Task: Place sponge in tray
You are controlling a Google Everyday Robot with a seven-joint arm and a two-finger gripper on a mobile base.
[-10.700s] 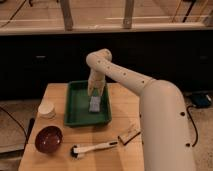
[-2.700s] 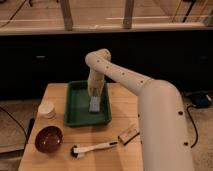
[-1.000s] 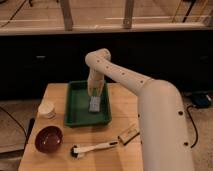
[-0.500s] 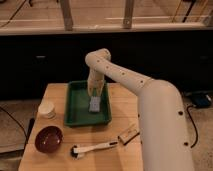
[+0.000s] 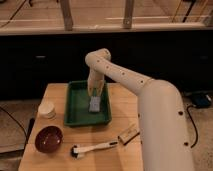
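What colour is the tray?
Green. The tray shows best in the camera view, with the gripper over it.

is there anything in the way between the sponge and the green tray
Nothing visible does. The sponge is already inside the green tray, with the gripper right above it, reaching down into the tray.

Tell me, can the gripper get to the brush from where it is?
Probably yes. The gripper hangs over the green tray by the sponge, and the brush lies in the open on the table near the front edge. Nothing sits on it; only the tray's low wall lies between.
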